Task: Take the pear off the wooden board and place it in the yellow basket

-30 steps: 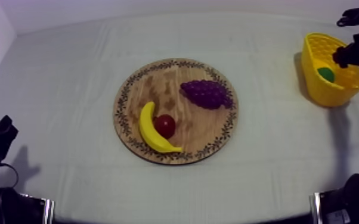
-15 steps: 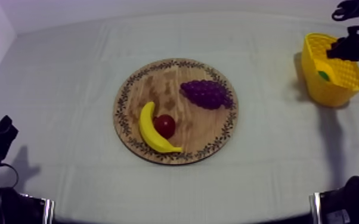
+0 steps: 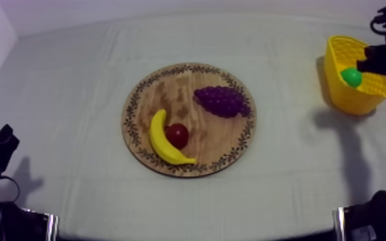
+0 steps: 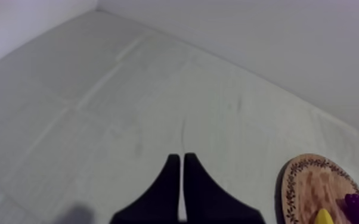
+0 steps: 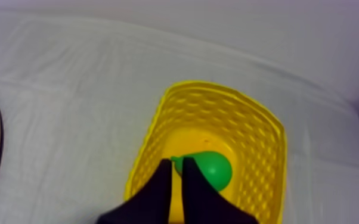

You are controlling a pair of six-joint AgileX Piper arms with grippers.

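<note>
A green pear lies on the floor of the yellow basket at the right side of the desk, its narrow end turned toward the tips of the right gripper. That gripper hangs over the basket with its two black fingers pressed together in a slim wedge, clenched on nothing. The pear sits just past them, and it cannot be told whether tips and fruit touch.

At the middle of the desk, the round wooden board carries three things. A banana has a small red fruit tucked into its curve (the two touch). A bunch of grapes lies apart from both, on the basket's side of the board.

The left gripper rests low at the desk's left side, well apart from the board. Its fingers are likewise closed together with nothing between them.
</note>
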